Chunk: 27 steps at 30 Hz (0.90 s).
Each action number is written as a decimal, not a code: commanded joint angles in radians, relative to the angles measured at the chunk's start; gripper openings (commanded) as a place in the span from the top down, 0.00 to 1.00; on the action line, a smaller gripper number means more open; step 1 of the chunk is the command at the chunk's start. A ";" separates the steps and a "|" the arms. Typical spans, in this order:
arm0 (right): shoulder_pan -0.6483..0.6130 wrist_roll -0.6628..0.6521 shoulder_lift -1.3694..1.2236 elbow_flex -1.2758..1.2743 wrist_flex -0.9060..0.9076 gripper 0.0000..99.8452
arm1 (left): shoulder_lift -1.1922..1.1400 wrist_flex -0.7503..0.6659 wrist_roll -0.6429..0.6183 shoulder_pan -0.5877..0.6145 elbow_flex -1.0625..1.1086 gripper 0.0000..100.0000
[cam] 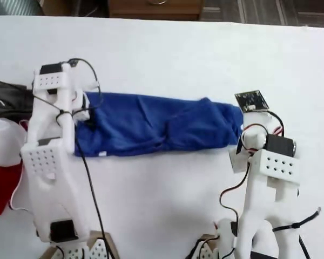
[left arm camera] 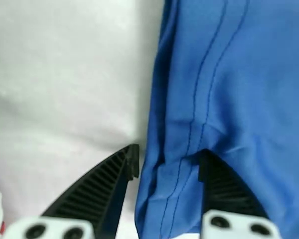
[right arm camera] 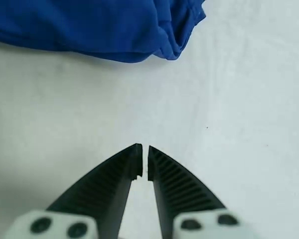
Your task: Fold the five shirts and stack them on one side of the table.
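Observation:
A blue shirt [cam: 162, 124] lies as a long folded strip across the middle of the white table [cam: 167, 54]. My left gripper [left arm camera: 169, 162] is at the strip's left end and stands open. One finger [left arm camera: 124, 167] is over bare table, the other finger [left arm camera: 214, 172] lies against the blue cloth [left arm camera: 239, 89], and the hemmed edge sits between them. My right gripper [right arm camera: 144, 162] is shut with nothing in it, over bare table just short of the shirt's right end [right arm camera: 89, 25]. In the high view the right arm [cam: 270, 162] stands by that end.
At the table's left edge lie a dark garment [cam: 8, 100], a white one [cam: 2, 143] and a red one [cam: 1, 186], partly behind the left arm [cam: 51, 162]. Cables hang along both arms. Bare table stretches beyond and in front of the blue shirt.

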<state>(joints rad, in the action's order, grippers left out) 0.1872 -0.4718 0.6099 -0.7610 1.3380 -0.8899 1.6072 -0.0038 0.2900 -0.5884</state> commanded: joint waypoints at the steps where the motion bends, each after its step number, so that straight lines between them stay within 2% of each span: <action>1: 0.008 -0.003 0.036 0.005 0.002 0.98 | -0.041 0.015 -0.005 -0.014 -0.058 0.79; 4: 0.008 -0.003 0.036 0.005 0.002 0.98 | -0.069 0.054 -0.003 -0.015 -0.090 0.83; 7: 0.008 -0.003 0.036 0.005 0.002 0.98 | -0.097 0.081 -0.003 -0.009 -0.127 0.99; 8: 0.008 -0.003 0.036 0.005 0.002 0.98 | -0.106 0.094 -0.003 -0.008 -0.137 0.96; 15: 0.008 -0.003 0.038 0.005 0.002 0.98 | -0.118 0.153 0.003 0.034 -0.219 0.97; 19: 0.007 -0.002 0.045 -0.020 -0.015 0.98 | -0.117 0.173 0.068 0.095 -0.266 0.97; 27: 0.010 0.002 0.045 -0.279 -0.274 0.98 | -0.115 0.180 0.178 0.184 -0.268 0.97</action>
<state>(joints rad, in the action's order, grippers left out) 0.1872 -0.4718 0.6099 -0.9805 1.1600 -1.0096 1.7714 0.1389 0.4035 -0.8523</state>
